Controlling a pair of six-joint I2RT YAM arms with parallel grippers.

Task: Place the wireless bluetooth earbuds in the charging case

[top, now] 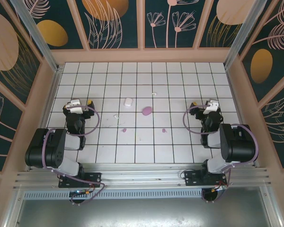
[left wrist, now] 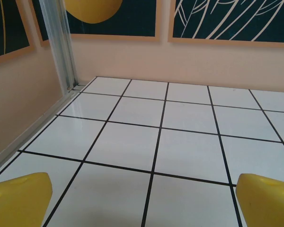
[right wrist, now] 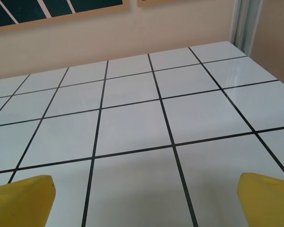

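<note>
Left gripper (left wrist: 142,208) and right gripper (right wrist: 144,205) both wide apart, empty, near opposite tabletop (top: 180,75) edges. Pre-grasp step; next: precise pinch on purple earbud (top: 124,130) mid-tabletop.

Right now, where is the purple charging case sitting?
In the top view the purple case lies near the middle of the tiled table, just right of the white case and slightly nearer the arms' bases.

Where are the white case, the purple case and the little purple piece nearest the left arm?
White case (top: 128,101): overhead view, centre of its top.
Purple case (top: 146,110): overhead view, centre of its top.
Little purple piece (top: 124,130): overhead view, its middle.
</note>
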